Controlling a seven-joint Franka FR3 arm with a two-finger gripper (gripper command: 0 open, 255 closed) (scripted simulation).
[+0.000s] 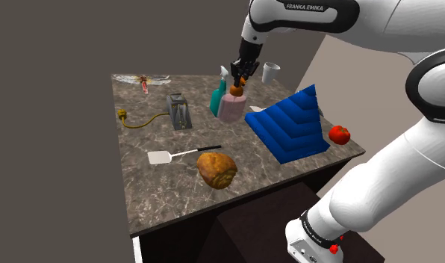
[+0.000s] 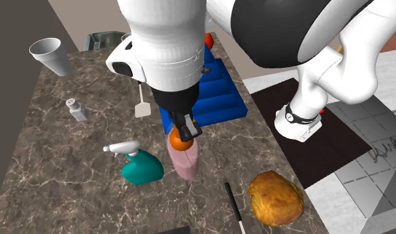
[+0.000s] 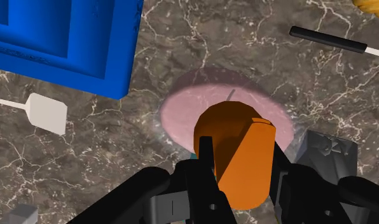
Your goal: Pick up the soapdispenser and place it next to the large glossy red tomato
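Bench: dark veined marble top (image 1: 150,202), filling the middle of the shoulder view.
Bread loaf: brown and lumpy (image 1: 216,169), lower centre of the shoulder view, nearest the bench's front edge.
Spatula: white blade with a dark handle (image 1: 180,155), lying flat just up and left of the loaf.
Tomato: glossy red (image 1: 339,134), centre right of the shoulder view at the bench's edge, just beside the blue stepped block (image 1: 292,123).
Soap dispenser: pink body with an orange pump head (image 1: 232,107), upright, upper centre of the shoulder view. It is at the block's left corner and well apart from the tomato.
Claw: black (image 3: 241,162), coming from above and pinching the orange pump head, one finger on each side.
Teal spray bottle: (image 1: 218,97), close against the dispenser's left.
Cup: white (image 1: 270,72), near the far edge, upper centre.
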